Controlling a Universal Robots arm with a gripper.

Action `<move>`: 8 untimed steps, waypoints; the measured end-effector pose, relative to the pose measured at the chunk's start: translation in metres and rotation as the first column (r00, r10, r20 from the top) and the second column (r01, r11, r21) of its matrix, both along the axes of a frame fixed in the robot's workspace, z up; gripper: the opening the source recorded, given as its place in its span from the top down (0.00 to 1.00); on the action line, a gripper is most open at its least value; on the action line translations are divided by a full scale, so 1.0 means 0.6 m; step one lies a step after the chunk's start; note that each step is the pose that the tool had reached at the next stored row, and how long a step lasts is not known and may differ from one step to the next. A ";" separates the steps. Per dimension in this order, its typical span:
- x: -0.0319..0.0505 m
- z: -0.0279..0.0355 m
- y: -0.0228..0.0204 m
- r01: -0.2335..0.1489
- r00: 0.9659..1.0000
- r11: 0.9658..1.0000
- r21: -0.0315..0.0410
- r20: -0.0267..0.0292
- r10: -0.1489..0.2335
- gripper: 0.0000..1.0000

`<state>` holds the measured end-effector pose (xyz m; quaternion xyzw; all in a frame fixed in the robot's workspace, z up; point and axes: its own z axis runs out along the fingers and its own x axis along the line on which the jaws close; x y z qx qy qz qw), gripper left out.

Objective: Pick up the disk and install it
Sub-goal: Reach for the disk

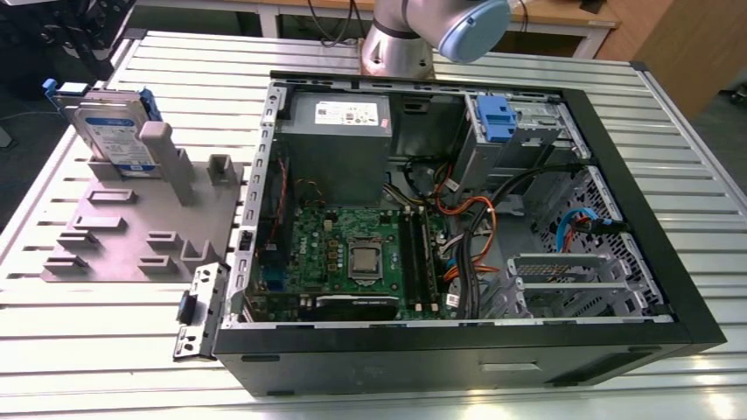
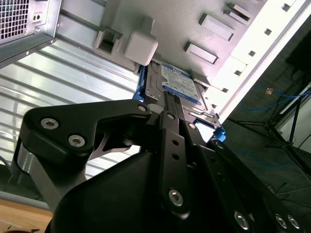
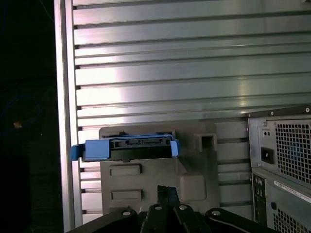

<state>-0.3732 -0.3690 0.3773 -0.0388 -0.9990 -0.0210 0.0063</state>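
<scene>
The disk [image 1: 117,131] stands on edge in a slot at the far end of a grey holder block [image 1: 129,227], at the exterior view's left, beside the open computer case [image 1: 467,219]. It is a silver drive with a white-and-blue label in a blue carrier frame. In both wrist views my gripper [image 3: 166,191] [image 2: 171,104] hangs some way above the disk [image 3: 125,148] [image 2: 182,87], apart from it. Its black fingers are shut together with nothing between them.
The case lies open on a ribbed metal table [image 1: 105,350], with motherboard [image 1: 362,254], power supply [image 1: 338,114], cables and a drive cage with a blue latch [image 1: 496,118] inside. The grey holder has several other slots and posts. The arm's base [image 1: 397,44] stands behind the case.
</scene>
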 end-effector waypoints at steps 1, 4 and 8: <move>0.000 0.000 0.0000 0.000 1.000 1.000 0.000 0.000 0.000 0.89; -0.002 0.000 0.0000 0.000 1.000 1.000 0.000 0.000 0.000 0.89; -0.004 0.000 0.0000 0.000 1.000 1.000 0.000 0.000 0.000 0.89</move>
